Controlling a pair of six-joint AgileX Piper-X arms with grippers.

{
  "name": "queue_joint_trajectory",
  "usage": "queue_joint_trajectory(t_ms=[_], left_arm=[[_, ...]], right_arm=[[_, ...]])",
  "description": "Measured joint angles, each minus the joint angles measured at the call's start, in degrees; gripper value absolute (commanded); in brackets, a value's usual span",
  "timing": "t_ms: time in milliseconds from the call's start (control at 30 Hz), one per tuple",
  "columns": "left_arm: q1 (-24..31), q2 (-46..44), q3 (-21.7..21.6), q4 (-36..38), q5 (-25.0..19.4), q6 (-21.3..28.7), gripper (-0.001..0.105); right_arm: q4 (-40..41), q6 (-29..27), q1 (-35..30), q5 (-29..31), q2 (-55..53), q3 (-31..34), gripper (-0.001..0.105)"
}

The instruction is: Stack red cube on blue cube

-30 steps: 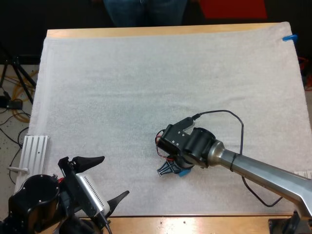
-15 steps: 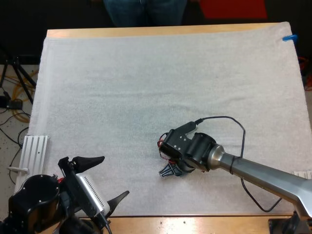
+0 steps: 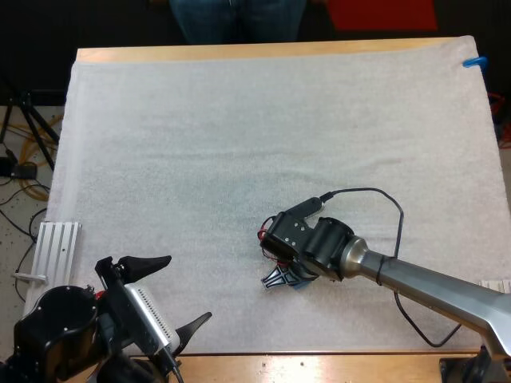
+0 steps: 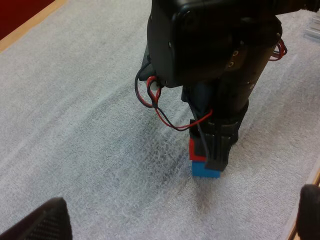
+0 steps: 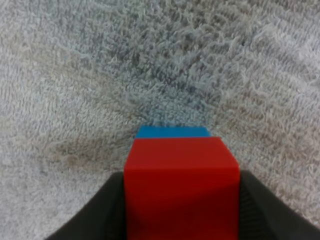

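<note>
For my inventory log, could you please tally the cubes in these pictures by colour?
red cube: 1
blue cube: 1
Total: 2

R arm [image 3: 431, 283] has crept toward near edge of mat [image 3: 239, 120] vs 1 s ago. In high view the wrist end and right gripper [image 3: 279, 278] both sit slightly closer to that edge. Most of the shift came in the first half-sec; only a hair's drift since. Blue cube [image 3: 297, 285]: 1 s ago a clear blue patch showed beside the fingertips, now just a thin sliver, more of it covered by the wrist end. Fingertips look tucked closer under the wrist end than before. Red cube [image 5: 180, 187] now rests on top of blue cube, gripper pressing its two sides; earlier pics don't show if it was already down.
</note>
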Motion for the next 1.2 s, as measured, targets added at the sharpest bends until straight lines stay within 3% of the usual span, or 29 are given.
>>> queue_joint_trajectory(t_ms=[67,167,433,733,1000,1200], left_arm=[[0.0,0.0,0.0,0.0,0.0,0.0,0.087],[0.0,0.0,0.0,0.0,0.0,0.0,0.087],[0.0,0.0,0.0,0.0,0.0,0.0,0.087],[0.0,0.0,0.0,-3.55,0.0,0.0,0.087],[0.14,6.47,-0.14,-11.5,-2.9,-0.88,0.087],[8.43,13.09,-0.14,-20.29,-2.33,-0.96,0.087]], right_arm=[[-0.04,-0.14,0.0,0.0,0.0,0.0,0.06],[-0.04,-0.14,0.0,0.15,0.0,0.0,0.069],[-0.04,-0.82,0.0,2.56,-0.46,-0.32,0.069],[-0.42,-5.12,-1.2,5.01,-11.12,-4.91,0.069],[-0.71,-11.88,-14.08,2.16,-14.7,-5.16,0.069],[-0.82,-17.85,-25.99,-4.13,-14.7,-5.16,0.069]])
